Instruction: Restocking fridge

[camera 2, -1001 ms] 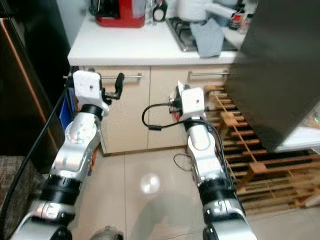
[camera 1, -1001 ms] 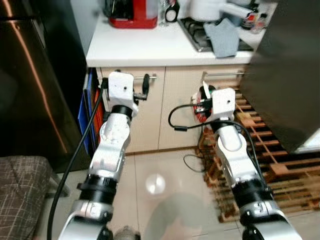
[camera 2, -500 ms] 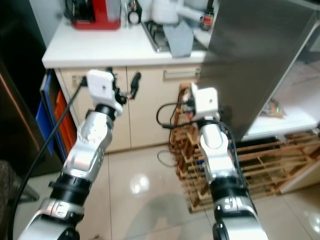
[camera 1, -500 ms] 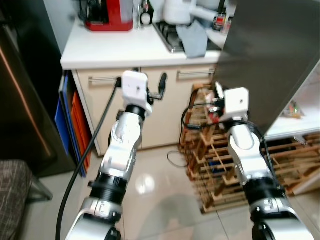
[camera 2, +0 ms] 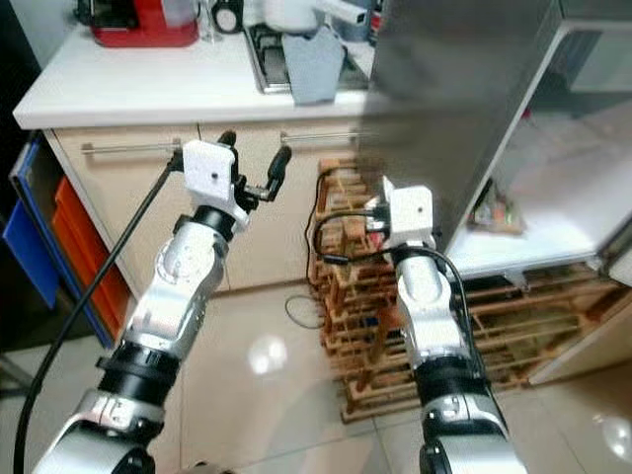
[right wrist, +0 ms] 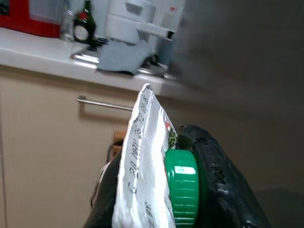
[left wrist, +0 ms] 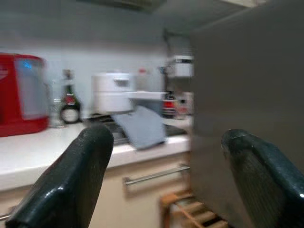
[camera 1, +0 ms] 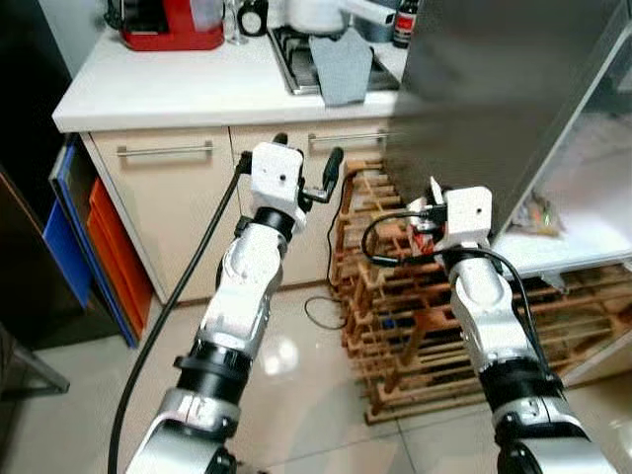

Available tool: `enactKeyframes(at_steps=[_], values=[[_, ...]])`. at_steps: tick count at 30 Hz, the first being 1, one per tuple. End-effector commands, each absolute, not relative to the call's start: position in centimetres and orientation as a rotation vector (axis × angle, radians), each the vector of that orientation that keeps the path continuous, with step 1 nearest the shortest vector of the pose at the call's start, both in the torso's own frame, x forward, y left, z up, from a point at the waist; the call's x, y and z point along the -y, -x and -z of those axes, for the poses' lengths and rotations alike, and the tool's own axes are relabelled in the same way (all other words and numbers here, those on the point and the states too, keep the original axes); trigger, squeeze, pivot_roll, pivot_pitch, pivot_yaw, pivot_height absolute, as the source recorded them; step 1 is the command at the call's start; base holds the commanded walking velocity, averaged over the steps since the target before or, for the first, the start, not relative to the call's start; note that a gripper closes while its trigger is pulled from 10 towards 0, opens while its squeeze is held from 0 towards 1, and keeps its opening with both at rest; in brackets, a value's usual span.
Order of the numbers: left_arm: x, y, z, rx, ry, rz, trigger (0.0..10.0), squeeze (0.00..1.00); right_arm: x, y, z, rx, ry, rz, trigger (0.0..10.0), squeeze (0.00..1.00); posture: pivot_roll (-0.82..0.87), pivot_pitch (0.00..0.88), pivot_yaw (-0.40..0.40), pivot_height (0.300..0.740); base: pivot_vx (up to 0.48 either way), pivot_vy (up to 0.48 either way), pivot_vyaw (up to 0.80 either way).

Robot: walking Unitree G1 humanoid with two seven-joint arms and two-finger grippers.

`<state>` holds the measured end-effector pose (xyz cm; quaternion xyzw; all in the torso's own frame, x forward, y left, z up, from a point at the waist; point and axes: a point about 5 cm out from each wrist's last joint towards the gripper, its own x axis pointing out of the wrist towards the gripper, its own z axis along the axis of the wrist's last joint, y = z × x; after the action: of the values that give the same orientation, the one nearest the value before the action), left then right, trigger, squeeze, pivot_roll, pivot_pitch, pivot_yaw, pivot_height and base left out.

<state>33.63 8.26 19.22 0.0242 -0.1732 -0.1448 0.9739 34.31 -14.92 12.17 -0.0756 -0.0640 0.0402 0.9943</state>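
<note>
My right gripper [right wrist: 156, 190] is shut on a white carton [right wrist: 147, 166] with a green screw cap [right wrist: 183, 187]; the carton's top stands up between the fingers. In the eye views this gripper [camera 1: 425, 212] hangs in front of the fridge's grey side wall [camera 1: 474, 89]. Beside that wall, the fridge's white shelf [camera 1: 583, 237] carries a small packet [camera 1: 538, 212]. My left gripper [camera 1: 308, 158] is held up at cupboard height, open and with nothing between its fingers [left wrist: 71, 180].
A wooden slatted rack [camera 1: 395, 296] stands on the floor below the fridge. The white counter [camera 1: 197, 84] carries a red appliance [camera 1: 168, 25], a hob and a grey cloth [camera 1: 341, 64]. Blue and orange trays [camera 1: 69, 227] lean beside the cupboard.
The view has swung to the right: the counter slid left and the fridge's white shelf came into view. Both grippers have risen a little and turned, the right one still holding the carton.
</note>
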Motion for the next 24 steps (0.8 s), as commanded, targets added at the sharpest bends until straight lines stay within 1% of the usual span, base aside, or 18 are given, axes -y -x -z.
enactKeyframes(at_steps=[1, 6, 7, 9, 17, 24], values=[[-8.44, -33.77, -19.39, 0.349, -0.045, 0.292, 10.0, 0.00, 14.37, -34.24, -12.31, 0.135, 0.160, -0.107, 0.0, 0.02, -0.04, 0.000, -0.014, 0.740, 0.281, -0.386, 0.80], [-8.25, -33.59, -19.40, 0.356, -0.037, 0.304, 10.0, 0.00, 14.55, -34.13, -12.24, 0.136, 0.157, -0.107, 0.0, 0.01, -0.04, 0.000, -0.015, 0.740, 0.280, -0.387, 0.80], [-8.16, -33.47, -19.47, 0.362, -0.011, 0.314, 10.0, 0.00, 14.66, -34.11, -12.13, 0.130, 0.147, -0.104, 0.0, 0.00, -0.04, 0.000, -0.015, 0.740, 0.289, -0.379, 0.00], [-8.14, -33.39, -19.51, 0.368, 0.000, 0.322, 10.0, 0.00, 14.67, -34.08, -12.06, 0.128, 0.146, -0.106, 0.0, 0.00, -0.04, 0.000, -0.014, 0.740, 0.274, 0.000, 0.00], [-8.33, -33.51, -19.40, 0.351, -0.017, 0.304, 10.0, 0.00, 14.08, -33.95, -11.89, 0.126, 0.141, -0.125, 0.0, 0.00, -0.03, 0.000, -0.008, 0.740, 0.000, 0.000, 0.00], [-8.34, -33.65, -19.27, 0.338, -0.024, 0.309, 10.0, 0.00, 13.94, -33.92, -11.78, 0.124, 0.140, -0.135, 0.0, 0.00, -0.04, 0.000, -0.006, 0.740, -0.340, -0.334, 0.00]])
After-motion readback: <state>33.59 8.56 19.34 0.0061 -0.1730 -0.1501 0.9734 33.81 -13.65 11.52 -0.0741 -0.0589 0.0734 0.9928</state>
